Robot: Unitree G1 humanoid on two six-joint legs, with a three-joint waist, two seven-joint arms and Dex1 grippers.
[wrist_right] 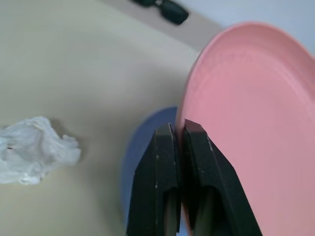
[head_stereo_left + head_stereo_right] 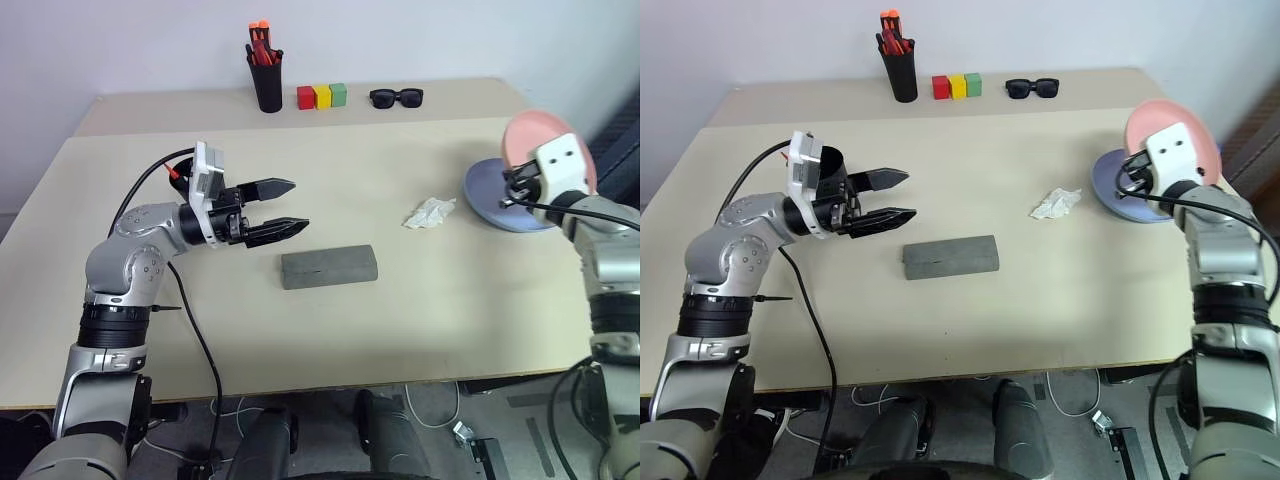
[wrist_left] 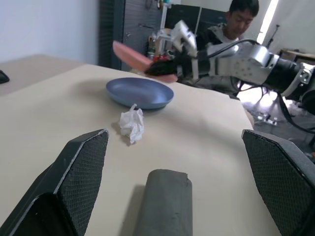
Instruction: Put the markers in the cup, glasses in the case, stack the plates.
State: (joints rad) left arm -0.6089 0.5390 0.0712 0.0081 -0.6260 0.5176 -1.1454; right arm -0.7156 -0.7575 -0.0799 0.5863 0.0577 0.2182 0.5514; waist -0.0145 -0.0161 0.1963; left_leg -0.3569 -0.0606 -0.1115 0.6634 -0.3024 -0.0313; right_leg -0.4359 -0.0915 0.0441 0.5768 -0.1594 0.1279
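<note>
Across the room's near side stretches a broad beige table (image 2: 400, 330), its far edge against a pale wall; a person sits beyond the right end, seen in the left wrist view. Largest of the things on it, the light blue plate (image 3: 139, 92) lies flat near the right edge. Tilted above it is the salmon pink plate (image 1: 251, 123), lifted clear of the table with its rim pinched in the right gripper (image 1: 181, 142), whose two fingers are pressed together on the rim. That arm reaches forward from the right side, the wrist bent over the blue plate.

Near the table's middle lies the grey case (image 2: 328, 267), closed, long side across. The left gripper (image 2: 285, 208) hangs just beside it on the left, above the surface, pointing level toward the right with jaws spread wide and nothing between them; its elbow is bent and cables loop from the wrist.

At the far edge stand a black pen holder (image 2: 267, 85) with orange-red capped pens, three small blocks (image 2: 322, 96) in red, yellow and green, and black sunglasses (image 2: 396, 97). A crumpled white tissue (image 2: 430, 212) lies between the case and the blue plate.
</note>
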